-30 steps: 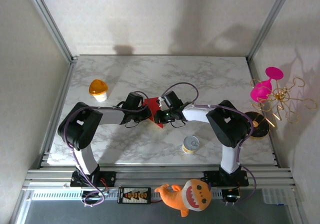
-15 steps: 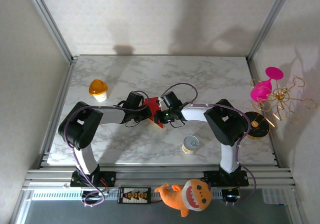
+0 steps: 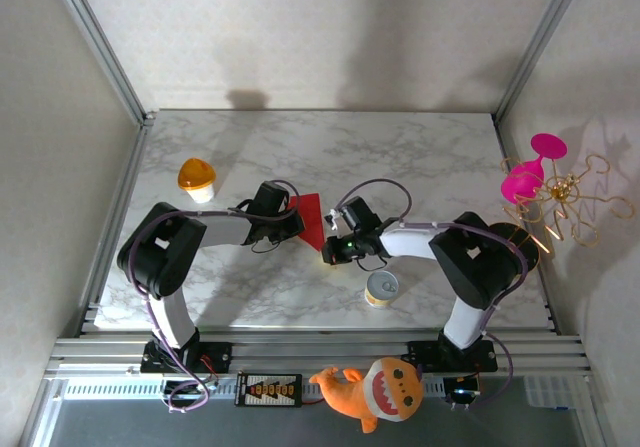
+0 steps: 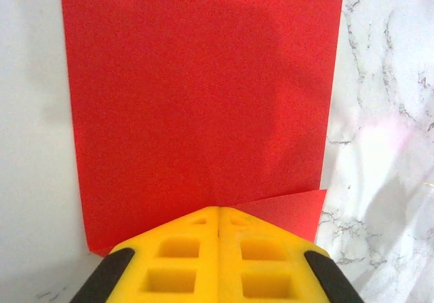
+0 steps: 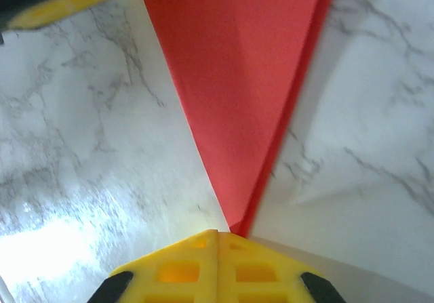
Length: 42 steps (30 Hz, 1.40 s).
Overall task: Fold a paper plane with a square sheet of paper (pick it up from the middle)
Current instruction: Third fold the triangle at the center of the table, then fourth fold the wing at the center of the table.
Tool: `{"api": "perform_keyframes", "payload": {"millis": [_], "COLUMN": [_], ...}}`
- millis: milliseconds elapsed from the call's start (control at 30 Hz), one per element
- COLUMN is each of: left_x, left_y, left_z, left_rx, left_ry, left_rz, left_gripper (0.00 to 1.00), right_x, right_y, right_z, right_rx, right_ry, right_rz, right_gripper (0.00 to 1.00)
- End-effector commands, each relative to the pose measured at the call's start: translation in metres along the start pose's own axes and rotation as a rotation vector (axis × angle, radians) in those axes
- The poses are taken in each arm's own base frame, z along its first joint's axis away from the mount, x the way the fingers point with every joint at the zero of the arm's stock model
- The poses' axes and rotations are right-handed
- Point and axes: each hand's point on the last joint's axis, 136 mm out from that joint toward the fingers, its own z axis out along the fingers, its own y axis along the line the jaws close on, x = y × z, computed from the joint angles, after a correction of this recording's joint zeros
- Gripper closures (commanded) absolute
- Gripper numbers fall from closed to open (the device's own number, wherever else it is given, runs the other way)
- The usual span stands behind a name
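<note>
The square sheet of paper is red and creased into a narrow pointed wedge on the marble table. My left gripper is shut, and its yellow tips rest on the near edge of the flat red sheet. A small folded flap sticks out to their right. My right gripper is shut too. Its tips sit just at the paper's sharp point. From there the red wedge runs away toward the left gripper's yellow finger.
A small yellow tin stands close to the right arm, toward the near edge. An orange-lidded cup is at the far left. A pink glass and a gold wire ornament stand at the right edge. An orange shark plush lies off the table in front.
My right gripper has slid off the middle of the paper toward the near right, down to its point. The left gripper has stayed on the paper.
</note>
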Motion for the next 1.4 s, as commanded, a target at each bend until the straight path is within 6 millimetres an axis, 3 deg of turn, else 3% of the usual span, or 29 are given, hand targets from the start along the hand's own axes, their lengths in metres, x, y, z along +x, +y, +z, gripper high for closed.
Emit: {"api": "perform_keyframes", "payload": {"millis": [0,167,267,367,567,767,1000,1167,1200,1367], "left_x": [0.008,-0.007,-0.018,-0.029,-0.04,-0.036,-0.02,-0.013,-0.013,-0.01], "left_y": [0.016,-0.019,-0.041,-0.048,-0.029,-0.007,-0.003,0.001,0.002,0.004], "left_z": [0.005,-0.008,-0.019,-0.031,-0.056,-0.07,-0.057,-0.045,-0.043,-0.034], "left_rx": [-0.076,0.025,0.09,0.116,0.101,0.112,0.158,0.145,0.141,0.14], "left_ry": [0.038,0.016,-0.016,-0.059,-0.15,-0.186,-0.124,-0.089,-0.084,-0.058], "left_rz": [-0.002,-0.008,-0.042,-0.081,-0.177,-0.266,-0.331,-0.346,-0.347,-0.355], "left_gripper": [0.99,0.91,0.81,0.75,0.7,0.67,0.64,0.64,0.64,0.63], "right_x": [-0.014,-0.055,-0.067,-0.074,-0.082,-0.085,-0.082,-0.075,-0.078,-0.071], "right_y": [0.001,0.01,0.011,0.013,0.014,0.011,-0.004,-0.017,-0.028,-0.036], "right_z": [-0.02,-0.039,-0.033,-0.024,-0.012,-0.003,0.013,0.019,0.016,0.019], "right_rx": [0.044,0.04,0.04,0.027,0.011,0.02,0.077,0.125,0.138,0.157], "right_ry": [-0.078,-0.242,-0.251,-0.239,-0.225,-0.206,-0.163,-0.144,-0.15,-0.13], "right_rz": [-0.002,0.007,0.017,0.035,0.053,0.062,0.106,0.155,0.18,0.202], "right_gripper": [0.93,0.89,0.84,0.82,0.82,0.82,0.82,0.81,0.81,0.81]}}
